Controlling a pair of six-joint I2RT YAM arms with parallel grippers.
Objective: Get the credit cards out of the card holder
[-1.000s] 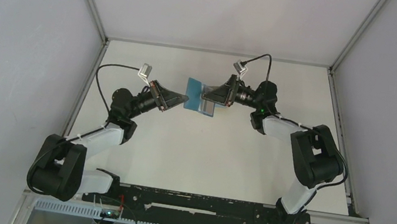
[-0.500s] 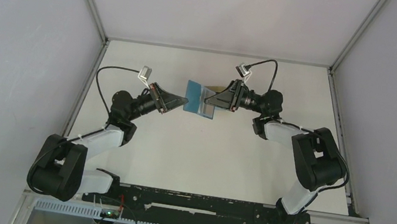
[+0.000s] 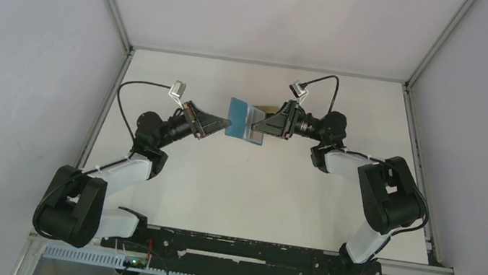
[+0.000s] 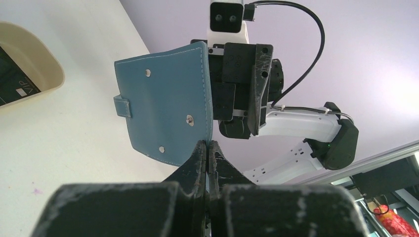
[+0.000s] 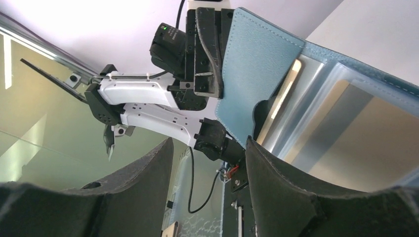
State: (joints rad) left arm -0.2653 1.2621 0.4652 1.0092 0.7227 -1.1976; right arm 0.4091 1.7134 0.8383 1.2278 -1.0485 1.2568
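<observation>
Teal-blue card holder (image 4: 163,113) hangs open above the desk, toward its far edge, with its lower edge pinched by the tightly closed left end effector (image 4: 207,146). Since a second ago the right end effector (image 5: 207,148) has drawn back slightly and spread wider. It sits just beside the holder's clear sleeves, which seem to hold a pale credit card (image 5: 282,101).

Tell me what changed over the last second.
The right gripper drew back a little toward the robot's base, and its jaws widened; it grips nothing. The left gripper stayed shut on the holder's edge, and the holder stayed open in the same place.
</observation>
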